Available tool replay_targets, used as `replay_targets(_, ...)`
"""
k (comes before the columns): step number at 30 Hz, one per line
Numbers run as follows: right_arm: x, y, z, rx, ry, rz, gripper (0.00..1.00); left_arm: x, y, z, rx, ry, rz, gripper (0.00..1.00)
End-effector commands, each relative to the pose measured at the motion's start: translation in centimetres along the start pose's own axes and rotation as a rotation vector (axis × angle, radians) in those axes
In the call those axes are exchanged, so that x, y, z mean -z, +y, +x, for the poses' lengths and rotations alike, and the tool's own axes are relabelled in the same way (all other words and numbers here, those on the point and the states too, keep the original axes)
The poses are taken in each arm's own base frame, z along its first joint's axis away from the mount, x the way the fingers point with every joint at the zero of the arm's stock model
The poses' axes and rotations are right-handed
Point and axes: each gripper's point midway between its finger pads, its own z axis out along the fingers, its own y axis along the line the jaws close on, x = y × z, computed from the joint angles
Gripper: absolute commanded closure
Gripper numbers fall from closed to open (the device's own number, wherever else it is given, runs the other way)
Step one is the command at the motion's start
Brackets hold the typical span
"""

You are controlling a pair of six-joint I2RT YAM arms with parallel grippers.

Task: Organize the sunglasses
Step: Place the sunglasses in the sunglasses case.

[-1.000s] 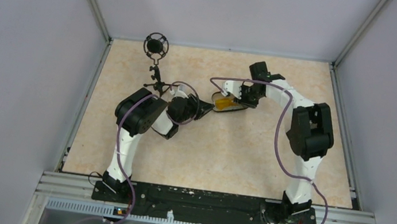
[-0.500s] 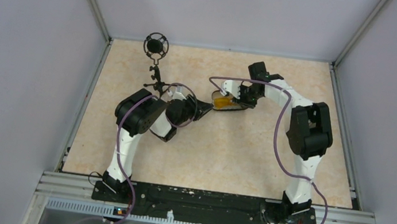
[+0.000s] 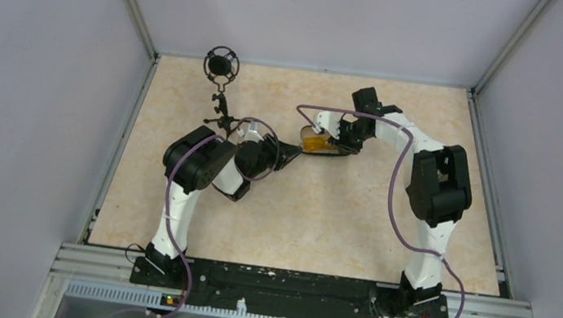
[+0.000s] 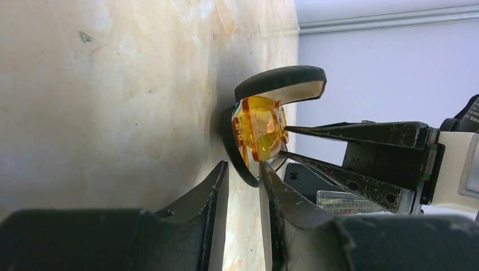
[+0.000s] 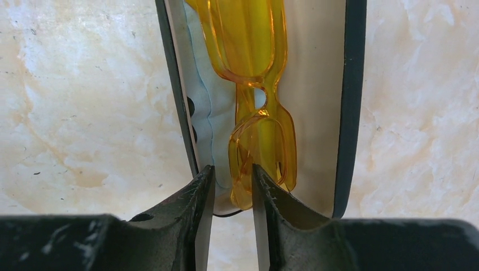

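Right gripper (image 5: 232, 170): at the right end of the case (image 5: 353, 84), slightly open over the near end of the sunglasses (image 5: 248, 56), with the folded orange frame showing on both sides of 1 finger.
Left gripper (image 4: 243, 165): at the left end of the case, its 2 fingers only a thin slit apart and their tips right at the black rim. I cannot tell whether they pinch that rim or merely stand against it.
Sunglasses: inside the case, lying along its length. The amber lenses face up and the far end runs on toward the left end of the case.
Case: open, resting on the table (image 5: 85, 113). It has a black shell and pale lining, and the lid (image 4: 281, 79) is tipped up behind the base.
Cloth (image 5: 212, 124): light blue, tucked in the case under the sunglasses. It shows as a strip between the frame and 1 long wall of the case.
Arms: the 2 reach in toward the case from opposite ends, and the grippers are near each other with the sunglasses between them.
Microphone (image 3: 221, 64): black, on a small stand, to the left of the case and farther back, well apart from it.
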Motion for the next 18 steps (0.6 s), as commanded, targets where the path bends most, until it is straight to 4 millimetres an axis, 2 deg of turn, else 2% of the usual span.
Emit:
replay_targets(1, 3.4, -1.9, -4.2, 0.036, -0.101, 0.078, 0.69, -0.3, -0.9, -0.1, 0.0, -0.003, 0.057, 0.68)
replay_targets(6, 5.6, -2.8, -6.0, 0.043, -0.158, 0.116, 0.63, -0.4, -0.7, 0.0, 0.005, 0.002, 0.056, 0.69)
replay_targets(11, 6.5, -4.7, -6.2, 0.017, -0.183, 0.141, 0.58, -0.5, -0.7, -0.1, 0.003, 0.0, 0.055, 0.69)
replay_targets(15, 6.7, -6.7, -6.1, -0.03, -0.219, 0.146, 0.47, -0.6, -0.7, 0.0, 0.001, 0.003, 0.056, 0.7)
replay_targets(18, 6.0, -7.6, -6.1, -0.053, -0.228, 0.122, 0.44, -0.7, -0.6, 0.0, 0.002, 0.005, 0.055, 0.71)
